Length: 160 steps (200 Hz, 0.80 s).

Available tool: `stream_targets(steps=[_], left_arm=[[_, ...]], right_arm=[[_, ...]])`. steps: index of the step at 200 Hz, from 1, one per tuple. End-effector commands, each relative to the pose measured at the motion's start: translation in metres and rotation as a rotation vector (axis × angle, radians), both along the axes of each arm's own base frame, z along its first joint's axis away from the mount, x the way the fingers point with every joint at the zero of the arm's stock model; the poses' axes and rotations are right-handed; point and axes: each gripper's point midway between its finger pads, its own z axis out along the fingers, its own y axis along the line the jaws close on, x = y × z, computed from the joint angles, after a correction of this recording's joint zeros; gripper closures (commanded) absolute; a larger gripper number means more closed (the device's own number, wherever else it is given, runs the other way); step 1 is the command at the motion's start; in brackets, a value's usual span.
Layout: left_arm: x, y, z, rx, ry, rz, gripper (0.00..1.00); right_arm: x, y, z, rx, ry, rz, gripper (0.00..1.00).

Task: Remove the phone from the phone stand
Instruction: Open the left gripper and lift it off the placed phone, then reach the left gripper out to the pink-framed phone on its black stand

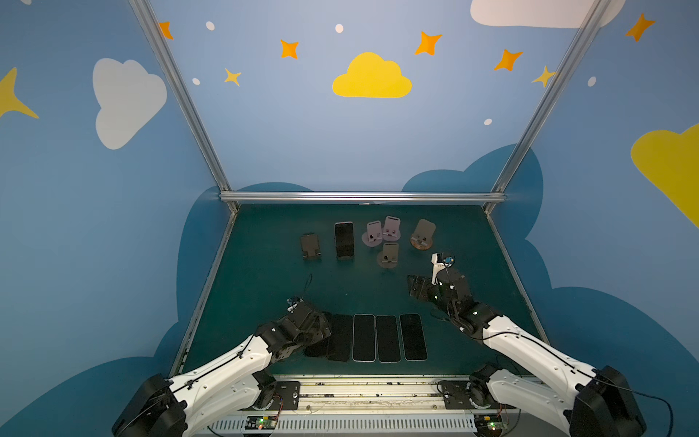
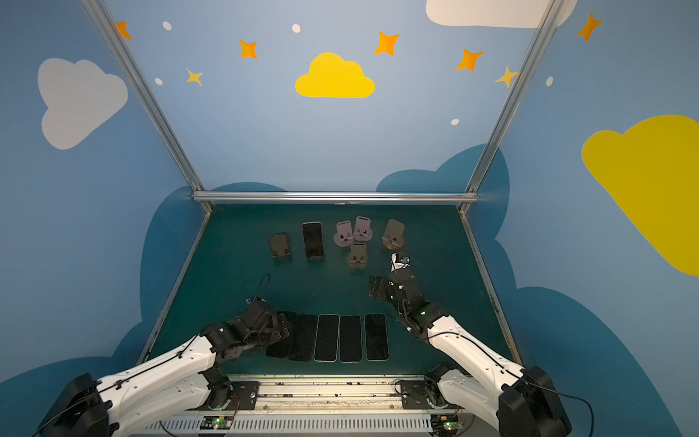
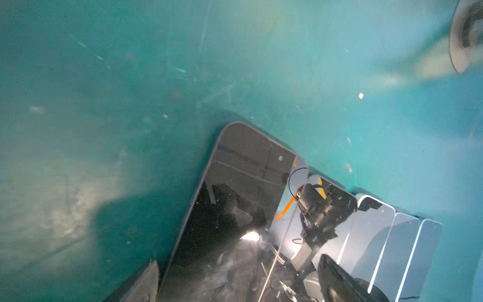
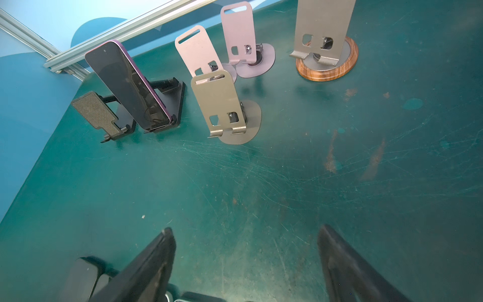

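Note:
The phone (image 1: 344,240) (image 2: 313,240), dark-screened with a purple edge, leans upright in a black phone stand (image 4: 180,99) at the back of the green table; the right wrist view shows the phone (image 4: 128,86) too. My right gripper (image 1: 416,288) (image 4: 245,232) is open above bare table, well in front and to the right of the stand, with nothing between its fingers. Near the front, my left gripper (image 1: 321,331) (image 3: 240,274) is open, and its fingers (image 3: 146,282) straddle a flat dark phone (image 3: 235,198) at the left end of a row.
Several phones (image 1: 387,338) lie flat side by side near the front edge. Empty stands are at the back: a black one (image 1: 311,246), two pink ones (image 1: 374,233) (image 1: 392,229), a grey one (image 1: 389,256) and one on a wooden base (image 1: 423,234).

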Motion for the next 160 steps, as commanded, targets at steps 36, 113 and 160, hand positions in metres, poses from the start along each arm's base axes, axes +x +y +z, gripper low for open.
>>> stream_targets(steps=[36, 113, 160], left_arm=[[-0.005, -0.018, 0.0, -0.043, 0.052, -0.03, 0.06], [0.039, 0.017, 0.075, 0.161, -0.21, 0.049, 0.0], [0.111, -0.002, 0.143, 0.319, -0.383, 0.008, 0.0]], right_arm=[[0.004, 0.004, 0.012, 0.013, -0.023, 0.007, 0.14], [0.003, 0.004, 0.014, 0.018, -0.03, 0.005, 0.14], [0.0, 0.003, 0.018, 0.039, -0.036, 0.002, 0.13]])
